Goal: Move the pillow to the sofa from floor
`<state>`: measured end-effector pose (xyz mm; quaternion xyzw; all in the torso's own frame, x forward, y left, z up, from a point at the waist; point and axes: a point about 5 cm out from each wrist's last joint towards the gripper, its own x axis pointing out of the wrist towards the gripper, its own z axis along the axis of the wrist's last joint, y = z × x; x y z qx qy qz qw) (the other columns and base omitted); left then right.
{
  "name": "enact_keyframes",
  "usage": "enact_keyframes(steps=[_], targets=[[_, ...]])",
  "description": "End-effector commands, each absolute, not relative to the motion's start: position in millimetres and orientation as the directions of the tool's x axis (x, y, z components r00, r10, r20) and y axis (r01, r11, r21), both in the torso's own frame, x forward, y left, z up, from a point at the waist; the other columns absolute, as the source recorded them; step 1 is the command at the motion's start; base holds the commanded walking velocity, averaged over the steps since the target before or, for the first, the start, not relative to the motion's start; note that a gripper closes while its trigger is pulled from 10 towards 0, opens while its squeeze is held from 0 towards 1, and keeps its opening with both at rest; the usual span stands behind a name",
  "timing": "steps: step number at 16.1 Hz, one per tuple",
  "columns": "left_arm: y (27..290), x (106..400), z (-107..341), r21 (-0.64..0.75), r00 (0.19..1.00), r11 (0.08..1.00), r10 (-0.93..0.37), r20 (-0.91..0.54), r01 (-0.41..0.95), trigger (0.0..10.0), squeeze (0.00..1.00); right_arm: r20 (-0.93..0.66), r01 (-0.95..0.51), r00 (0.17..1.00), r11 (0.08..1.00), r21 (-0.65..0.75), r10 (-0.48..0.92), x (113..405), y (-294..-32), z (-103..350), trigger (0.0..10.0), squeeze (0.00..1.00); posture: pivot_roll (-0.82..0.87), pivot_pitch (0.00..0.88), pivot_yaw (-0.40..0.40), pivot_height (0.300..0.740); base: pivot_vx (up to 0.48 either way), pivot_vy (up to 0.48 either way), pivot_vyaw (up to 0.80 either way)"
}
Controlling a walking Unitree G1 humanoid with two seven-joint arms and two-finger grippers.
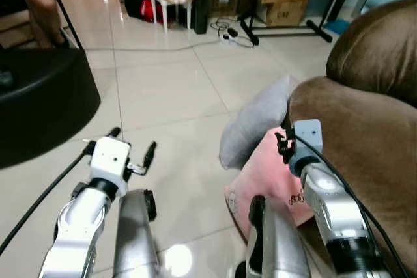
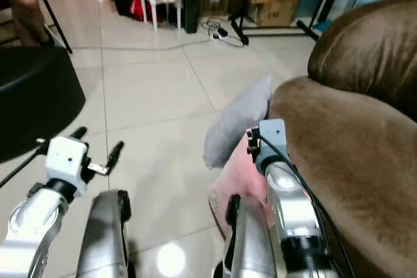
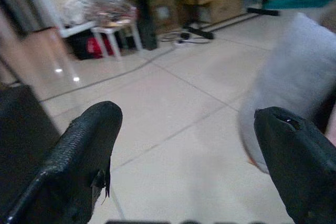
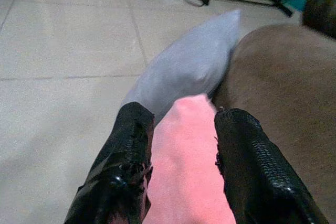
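The step in hand looks like the reach: the right hand (image 4: 181, 156) hangs released, its fingers straddling the upper edge of the pink pillow (image 4: 184, 161) without pinching it. Next it likely needs to clench on that edge and lift. The pink pillow leans on the floor (image 1: 176, 96) against the brown sofa (image 1: 365, 135), in front of a grey pillow (image 1: 254, 125); both look soft. The left hand (image 1: 133, 148) hovers released over the floor
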<state>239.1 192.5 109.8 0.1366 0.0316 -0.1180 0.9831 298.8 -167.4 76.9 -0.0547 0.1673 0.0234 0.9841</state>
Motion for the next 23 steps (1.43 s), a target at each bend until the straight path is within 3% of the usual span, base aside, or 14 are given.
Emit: enact_keyframes(steps=[1,2,4,10,11,16,20,23], targets=[[188,241,109,0.247,0.955,0.923,-0.273,-0.117,0.294,10.0,0.0,-0.334,-0.06,0.942,0.993,-0.097,0.024,302,-172,75,10.0,0.55,0.03,0.0,-0.048,0.428,0.0,0.0,0.0],[187,240,108,0.238,0.946,0.917,-0.298,-0.129,0.321,10.0,0.0,-0.348,-0.049,0.937,0.993,-0.106,0.009,304,-177,72,10.0,1.0,0.02,0.0,-0.043,0.428,0.0,0.0,0.0],[181,237,106,0.208,0.893,0.871,-0.413,-0.177,0.445,10.0,0.0,-0.441,-0.051,0.896,0.974,-0.222,-0.053,313,-197,54,10.0,1.0,0.01,0.0,-0.025,0.428,0.0,0.0,0.0],[174,229,110,0.164,0.808,0.797,-0.543,-0.228,0.581,10.0,0.0,-0.568,-0.008,0.797,0.935,-0.353,-0.208,315,-232,30,10.0,1.0,0.0,0.0,0.0,0.428,0.0,0.0,0.0],[170,224,111,0.152,0.788,0.78,-0.568,-0.237,0.608,10.0,0.0,-0.598,-0.029,0.772,0.927,-0.375,-0.217,313,-234,27,10.0,0.0,0.01,0.015,-0.006,0.428,0.0,0.0,0.0],[168,206,114,0.108,0.756,0.761,-0.599,-0.266,0.64,10.0,0.0,-0.681,-0.091,0.702,0.921,-0.378,-0.21,310,-241,21,10.0,0.0,0.02,0.07,-0.03,0.428,0.0,0.0,0.0],[171,199,115,0.093,0.765,0.776,-0.582,-0.277,0.624,10.0,0.0,-0.588,-0.089,0.808,0.978,-0.188,-0.04,337,-228,51,10.0,0.0,0.02,0.077,-0.051,0.428,0.0,0.0,0.0],[169,196,114,0.083,0.766,0.78,-0.579,-0.28,0.62,10.0,0.0,-0.584,-0.209,0.808,0.964,-0.166,0.075,344,-228,65,10.0,0.0,0.01,0.076,-0.061,0.428,0.0,0.0,0.0]])
